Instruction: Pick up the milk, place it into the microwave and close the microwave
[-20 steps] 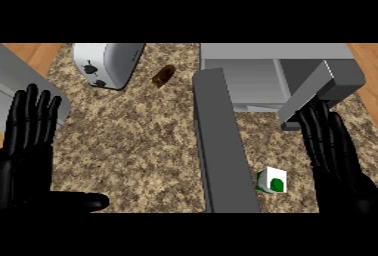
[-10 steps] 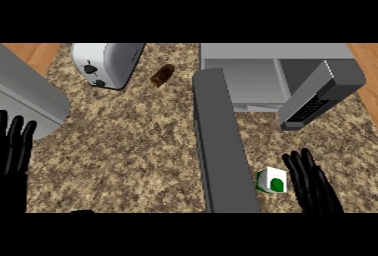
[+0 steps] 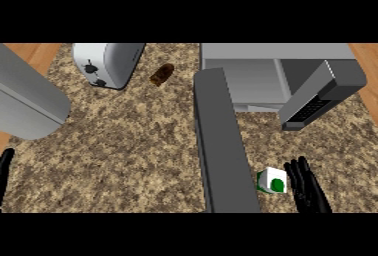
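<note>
The milk, a small white carton with a green mark, stands on the speckled counter close to the view's lower edge. It sits just right of the microwave's open door, a long grey slab running toward me. My right hand is immediately right of the carton, fingers straight and pointing away from me, beside it rather than around it. The microwave stands at the back right with its cavity open. Only a sliver of my left hand shows at the left edge, fingers straight.
A white toaster stands at the back left, with a small brown object next to it. A large grey object stands at the left side. A dark-faced grey panel juts out at the microwave's right.
Both hands have drawn back toward the lower edge. The right hand has come down beside the milk, and the left has slid almost out of view.
</note>
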`<move>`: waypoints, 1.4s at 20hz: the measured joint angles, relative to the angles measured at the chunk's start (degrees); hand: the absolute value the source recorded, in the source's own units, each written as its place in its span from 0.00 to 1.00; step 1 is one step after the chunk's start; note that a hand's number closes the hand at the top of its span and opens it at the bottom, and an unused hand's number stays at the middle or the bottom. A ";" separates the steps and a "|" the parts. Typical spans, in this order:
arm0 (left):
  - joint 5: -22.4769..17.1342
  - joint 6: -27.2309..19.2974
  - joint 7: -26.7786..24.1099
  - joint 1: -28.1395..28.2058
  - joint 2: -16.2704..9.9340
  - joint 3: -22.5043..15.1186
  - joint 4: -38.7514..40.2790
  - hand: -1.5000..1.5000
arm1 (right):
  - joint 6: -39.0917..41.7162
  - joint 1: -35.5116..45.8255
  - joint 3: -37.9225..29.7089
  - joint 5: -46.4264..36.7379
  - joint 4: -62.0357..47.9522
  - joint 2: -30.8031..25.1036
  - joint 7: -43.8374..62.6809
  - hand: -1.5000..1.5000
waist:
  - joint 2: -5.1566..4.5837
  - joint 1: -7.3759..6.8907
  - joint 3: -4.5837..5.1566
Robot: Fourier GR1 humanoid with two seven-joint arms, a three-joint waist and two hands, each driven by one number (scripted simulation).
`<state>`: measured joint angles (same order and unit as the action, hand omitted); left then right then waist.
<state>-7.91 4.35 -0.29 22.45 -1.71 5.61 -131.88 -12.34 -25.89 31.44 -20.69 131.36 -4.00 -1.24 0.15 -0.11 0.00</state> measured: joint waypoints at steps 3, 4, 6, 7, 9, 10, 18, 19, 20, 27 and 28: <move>-2.01 1.28 0.58 0.87 -0.37 1.47 -1.38 0.00 | 0.09 0.57 -3.15 3.13 -3.48 -0.94 -2.85 0.00 | -0.03 -0.03 -0.01; -3.08 1.95 0.55 1.62 -0.55 2.36 -1.84 0.00 | 0.10 0.16 -3.68 3.90 -4.43 -1.32 -3.88 0.00 | -0.03 -0.05 -0.01; -4.31 2.51 1.22 1.79 -0.85 3.63 -2.54 0.00 | -0.05 1.07 -5.02 5.15 -7.17 -1.18 -5.25 0.00 | -0.05 -0.06 -0.01; -4.41 2.82 1.28 2.48 -0.62 3.77 -3.18 0.00 | -0.73 1.18 -5.09 5.03 -8.37 -0.72 -5.67 0.00 | -0.06 -0.08 -0.01; -5.80 3.53 1.09 4.07 -0.73 4.60 -4.23 0.00 | -0.78 1.80 -7.06 6.67 -10.54 -0.80 -6.70 0.00 | -0.05 -0.16 -0.01; -6.05 3.97 0.79 3.99 -0.72 5.20 -3.87 0.00 | -1.33 1.87 -6.70 6.58 -11.62 -0.28 -7.25 0.00 | -0.06 -0.13 -0.01; -8.25 8.63 -2.10 8.80 0.63 7.96 -3.95 0.00 | -1.52 2.08 -13.81 12.45 -22.22 -0.83 -15.31 0.00 | -0.05 -0.23 -0.01; -8.90 9.08 -1.78 9.22 0.28 9.00 -4.06 0.00 | -1.66 1.51 -14.46 12.88 -23.74 -0.82 -16.98 0.00 | -0.04 -0.23 -0.01; -8.88 8.77 -1.30 9.34 0.49 8.59 -4.25 0.00 | -1.30 1.59 -15.57 13.95 -25.87 -0.89 -18.92 0.00 | -0.05 -0.21 -0.02; -11.30 11.82 -2.59 9.77 0.46 12.03 -3.21 0.00 | 1.50 5.10 -22.80 18.55 -38.68 -2.29 -26.85 0.00 | -0.08 -0.22 -0.02; -11.07 11.25 -2.82 10.44 0.67 10.92 -3.47 0.00 | 1.79 5.36 -23.17 18.69 -39.81 -2.31 -27.77 0.00 | -0.08 -0.23 -0.02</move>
<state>-18.97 15.60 -3.11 32.89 -1.04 16.53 -135.35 -10.55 -20.53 8.27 -2.00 91.55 -6.31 -29.01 0.07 -0.34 -0.02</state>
